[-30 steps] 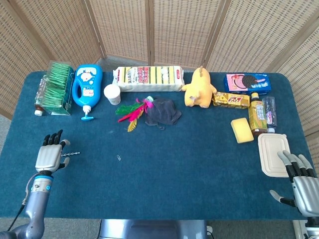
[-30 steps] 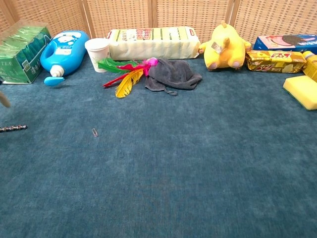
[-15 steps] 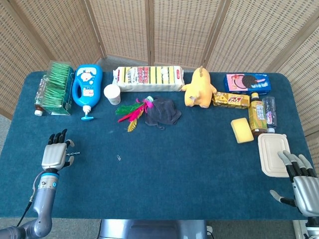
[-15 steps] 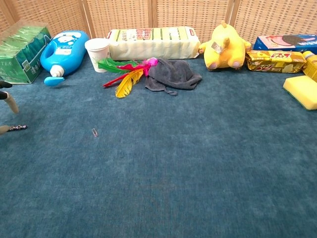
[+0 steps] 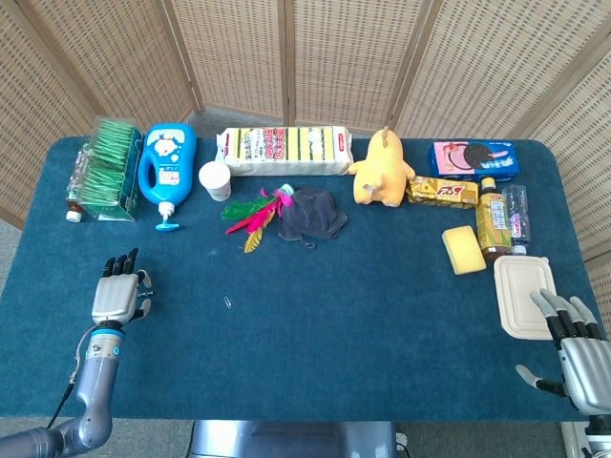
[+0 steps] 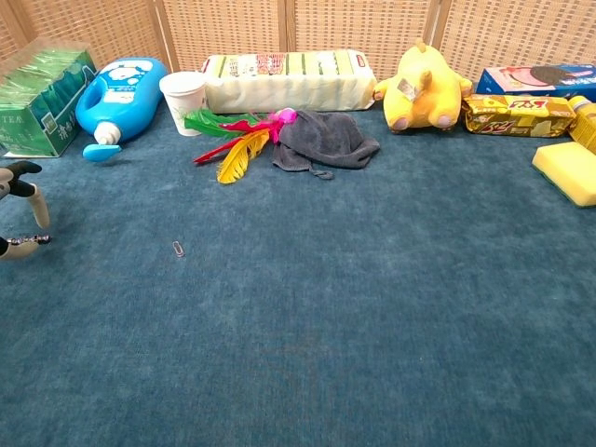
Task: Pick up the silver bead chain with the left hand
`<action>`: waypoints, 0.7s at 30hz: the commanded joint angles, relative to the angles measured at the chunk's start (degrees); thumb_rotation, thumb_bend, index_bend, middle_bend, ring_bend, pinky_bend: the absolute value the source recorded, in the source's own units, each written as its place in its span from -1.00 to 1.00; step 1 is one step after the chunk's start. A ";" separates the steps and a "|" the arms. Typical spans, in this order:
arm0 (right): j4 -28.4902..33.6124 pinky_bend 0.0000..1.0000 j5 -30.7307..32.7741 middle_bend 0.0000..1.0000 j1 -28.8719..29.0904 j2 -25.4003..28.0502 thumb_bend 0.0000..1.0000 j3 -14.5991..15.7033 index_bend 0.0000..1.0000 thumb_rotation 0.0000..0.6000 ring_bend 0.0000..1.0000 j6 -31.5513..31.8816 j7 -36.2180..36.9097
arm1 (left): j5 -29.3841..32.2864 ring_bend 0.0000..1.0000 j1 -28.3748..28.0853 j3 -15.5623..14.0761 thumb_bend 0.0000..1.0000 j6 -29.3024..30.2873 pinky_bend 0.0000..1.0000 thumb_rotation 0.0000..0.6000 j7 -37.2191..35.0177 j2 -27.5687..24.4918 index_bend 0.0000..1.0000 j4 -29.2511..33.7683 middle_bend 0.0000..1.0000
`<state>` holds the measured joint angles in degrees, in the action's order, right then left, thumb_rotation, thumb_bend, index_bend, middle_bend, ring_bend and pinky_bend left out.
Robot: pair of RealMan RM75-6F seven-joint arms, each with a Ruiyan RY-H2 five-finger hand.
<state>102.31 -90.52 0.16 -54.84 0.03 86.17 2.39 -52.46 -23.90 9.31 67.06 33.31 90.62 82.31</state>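
The silver bead chain (image 6: 28, 239) lies flat on the blue cloth at the far left; only a short end shows in the chest view. My left hand (image 5: 119, 294) hovers right over it, palm down and fingers apart, and hides most of it in the head view. In the chest view the left hand's fingers (image 6: 35, 203) stand just above the chain and a fingertip lies beside its left end. I see no grip on the chain. My right hand (image 5: 576, 345) hovers at the near right corner, fingers spread and holding nothing.
A small paper clip (image 5: 228, 302) lies right of the left hand. Along the back stand a green box (image 5: 103, 168), a blue bottle (image 5: 168, 167), a paper cup (image 5: 215, 179), feathers (image 5: 251, 216), a grey cloth (image 5: 312, 212) and a yellow plush (image 5: 382, 170). A white lidded container (image 5: 521, 294) sits by the right hand.
My left hand has slid right over the chain, so it now covers most of it in the head view, and its fingers have come into the chest view. The right hand has stayed put.
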 commanded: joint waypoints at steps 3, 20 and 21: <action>0.02 -1.00 -0.02 -1.00 0.04 0.02 -1.00 0.07 -1.00 1.00 -0.80 -0.12 0.03 | 0.41 -1.00 -0.28 -0.09 0.23 0.11 -1.00 1.00 0.37 0.28 -0.14 -0.18 -1.00; 0.16 -1.00 -0.28 -0.98 -0.08 0.30 -1.00 0.26 -1.00 1.00 -0.78 0.14 0.70 | 2.19 -1.00 -1.51 0.07 0.24 1.39 -1.00 1.00 3.73 1.82 -0.11 -0.75 -1.00; 0.14 -1.00 -0.20 -0.98 -0.07 0.29 -1.00 0.25 -1.00 1.00 -0.78 0.09 0.69 | 2.36 -1.00 -1.74 0.04 0.24 1.44 -1.00 1.00 4.30 2.11 -0.11 -0.92 -1.00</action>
<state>102.46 -90.75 0.09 -54.55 0.28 86.28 3.08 -50.32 -25.35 9.32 68.43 37.14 92.45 81.55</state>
